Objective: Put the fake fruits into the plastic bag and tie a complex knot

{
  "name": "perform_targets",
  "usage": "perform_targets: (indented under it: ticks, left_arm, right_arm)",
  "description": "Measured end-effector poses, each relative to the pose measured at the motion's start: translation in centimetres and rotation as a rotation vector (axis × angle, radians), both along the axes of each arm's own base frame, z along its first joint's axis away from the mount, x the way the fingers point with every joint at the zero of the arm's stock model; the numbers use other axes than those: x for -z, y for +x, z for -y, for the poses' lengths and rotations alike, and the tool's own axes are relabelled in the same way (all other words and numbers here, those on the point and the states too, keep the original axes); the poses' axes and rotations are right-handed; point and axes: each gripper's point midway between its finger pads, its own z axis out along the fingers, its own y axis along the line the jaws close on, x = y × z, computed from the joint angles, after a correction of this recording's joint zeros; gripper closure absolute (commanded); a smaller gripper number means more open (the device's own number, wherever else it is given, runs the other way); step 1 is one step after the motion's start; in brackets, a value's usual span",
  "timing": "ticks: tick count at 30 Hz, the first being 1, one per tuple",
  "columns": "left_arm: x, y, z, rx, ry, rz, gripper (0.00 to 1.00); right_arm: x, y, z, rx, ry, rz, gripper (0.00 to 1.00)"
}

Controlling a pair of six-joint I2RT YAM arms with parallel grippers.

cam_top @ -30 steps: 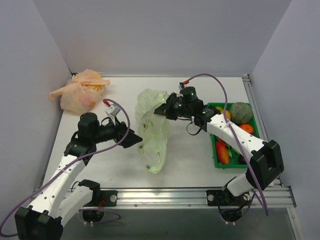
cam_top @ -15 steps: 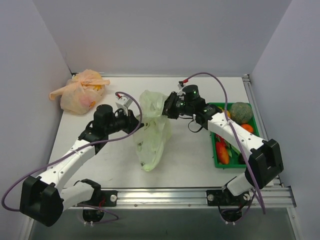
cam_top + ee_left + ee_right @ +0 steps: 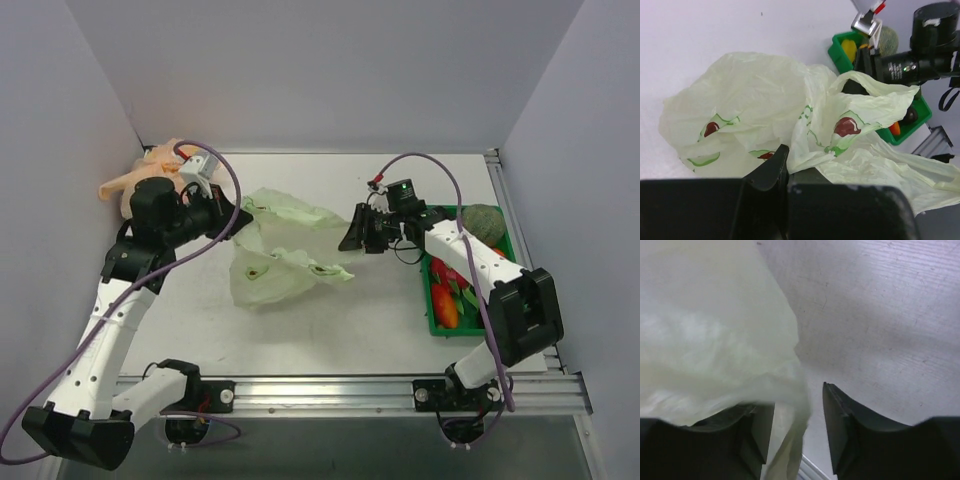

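left gripper (image 3: 781, 167) appears closed on a fold of the plastic bag (image 3: 275, 270). right gripper (image 3: 796, 410) is open, with film draped between its jaws, unpinched. the bag is held up by the left gripper. fake fruits (image 3: 447, 305) sit in the green tray (image 3: 432, 328), none loaded. outstanding: opening, loading, knot.

peach-orange bag (image 3: 122, 186): far-left corner | green tray (image 3: 430, 318): right edge
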Motion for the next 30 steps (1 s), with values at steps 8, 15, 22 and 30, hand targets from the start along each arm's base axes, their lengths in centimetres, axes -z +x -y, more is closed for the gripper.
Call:
perform_targets:
  ticks: [8,15,22,30]
  left_arm:
    - [8.6,-0.4,1.3,0.068,0.027,-0.350,1.00]
    - [9.3,-1.6,2.0,0.139,0.022,-0.385,1.00]
    - [9.5,-2.4,2.7,0.175,0.014,-0.398,0.98]
    - [9.5,-1.6,2.5,0.089,-0.006,-0.419,0.98]
  right_arm:
    - [-2.3,-2.0,0.0,-0.165,-0.025,0.138,0.22]
    - [-7.7,-3.9,0.3,-0.366,-0.072,0.484,0.15]
    - [-12.1,-5.3,-0.8,-0.534,-0.139,0.685,0.08]
    - [-12.5,-1.8,10.4,-0.282,-0.315,0.556,0.04]
